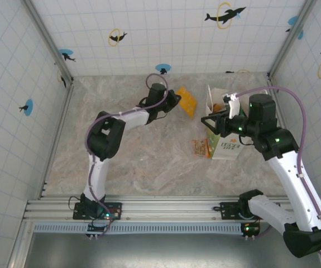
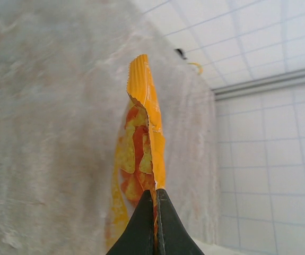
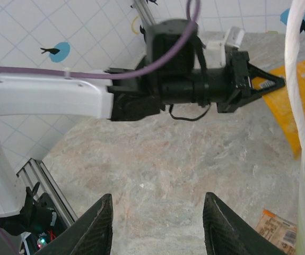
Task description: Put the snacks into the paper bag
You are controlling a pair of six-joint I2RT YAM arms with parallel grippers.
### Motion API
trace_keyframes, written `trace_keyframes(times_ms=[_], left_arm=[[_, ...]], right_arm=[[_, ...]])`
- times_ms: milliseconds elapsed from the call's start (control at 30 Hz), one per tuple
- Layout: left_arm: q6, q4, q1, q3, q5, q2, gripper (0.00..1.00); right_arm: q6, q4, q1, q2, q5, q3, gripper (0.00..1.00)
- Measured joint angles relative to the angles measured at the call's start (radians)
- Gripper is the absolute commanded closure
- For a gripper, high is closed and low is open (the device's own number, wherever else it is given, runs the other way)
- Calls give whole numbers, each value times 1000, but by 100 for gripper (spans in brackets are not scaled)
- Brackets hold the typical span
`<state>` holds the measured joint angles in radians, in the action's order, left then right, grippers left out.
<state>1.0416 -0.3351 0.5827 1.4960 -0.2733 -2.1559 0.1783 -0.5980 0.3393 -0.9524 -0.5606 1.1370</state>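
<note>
Your left tool [image 2: 155,195] is clamped together on the edge of the orange snack packet [image 2: 141,133], which sits just to the left of the paper bag [image 1: 223,146], towards its far end. Your right tool [image 3: 157,196] has its fingers spread apart with nothing between them, and hangs by the bag's left side. A small orange-brown packet [image 1: 200,148] lies on the worktop [image 1: 149,162], just beside the bag's left side.

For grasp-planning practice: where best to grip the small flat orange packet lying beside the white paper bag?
Probably from above, pinching the edge away from the white paper bag: the small orange packet lies flat, the bag close beside it.
</note>
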Motion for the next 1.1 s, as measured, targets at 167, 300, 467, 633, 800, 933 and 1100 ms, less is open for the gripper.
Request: trace_keyframes(times_ms=[167,300,467,633,800,933,1100], left_arm=[[-189,74,0,-56,-10,196,100],[-353,150,0,-138,-10,351,100],[-568,278,0,-196,-28,495,100],[-770,440,0,-196,-63,601,100],[-940,555,0,-245,-109,750,100],[-1040,621,0,-269,-164,851,100],[-1120,660,0,-301,-239,929,100]], right_arm=[[1,35,0,-28,-13,1,53],[1,74,0,-59,-19,1,53],[5,145,0,-84,-46,1,54],[8,233,1,-109,-50,-18,56],[8,350,10,-108,-51,-97,56],[-14,412,34,-110,-55,-133,53],[-82,458,74,-110,-69,-152,47]])
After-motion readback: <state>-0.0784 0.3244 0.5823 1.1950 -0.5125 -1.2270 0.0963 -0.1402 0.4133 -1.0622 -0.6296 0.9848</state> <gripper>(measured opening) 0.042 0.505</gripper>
